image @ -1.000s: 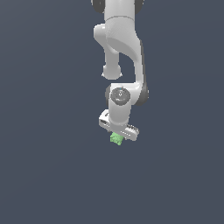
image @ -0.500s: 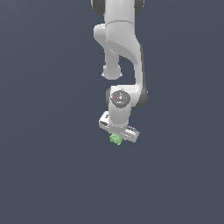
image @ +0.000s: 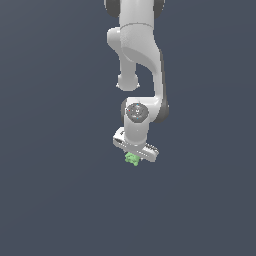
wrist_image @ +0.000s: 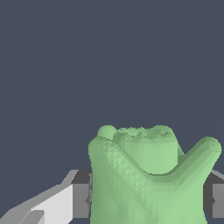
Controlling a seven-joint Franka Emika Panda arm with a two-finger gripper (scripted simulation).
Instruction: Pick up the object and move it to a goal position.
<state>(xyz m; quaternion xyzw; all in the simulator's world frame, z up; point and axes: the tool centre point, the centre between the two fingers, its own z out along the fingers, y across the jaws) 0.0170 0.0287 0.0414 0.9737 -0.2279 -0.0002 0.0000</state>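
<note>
1. Gripping the green block (image: 132, 159) is the arm's (image: 140, 60) white gripper (image: 134, 156). In the wrist view the block (wrist_image: 148, 179) fills the space between the two dark pads (wrist_image: 81, 199), w/ a pad against each side. So the pincer is closed on the block, not open.

2. Where the block is: tucked under the gripper bar, roughly centre of the exterior view, a bit below the middle. Only its lower part pokes out beneath the bar. It looks lumpy and pale green, much narrower than the gripper.

3. Done so far, by my read: reaching down to the block and gripping it. The block sits in the fingers w/ nothing but plain dark-grey ground (image: 60, 200) behind it, and no shadow or contact line shows. Can't tell for sure whether it's off the ground, though.

4. Left to do: lift it and carry it to the goal. No goal marker shows in either view, so how far remains is unknown. Approx. half done at best, I'd guess.

5. Vs. 0.5 s ago and 1.0 s ago: very little differs. Arm pose, tilt of the gripper bar and block position look the same as 0.5 s ago in the exterior views, allowing for the smaller picture size. Since 1.0 s ago the arm has shifted down, a small but visible move. The grip hasn't loosened, and the block sits in nearly the same spot under the bar.

6. Risk, as I judge it: bumpy faces give the flat pads uneven contact, so the block might twist in transit.
</note>
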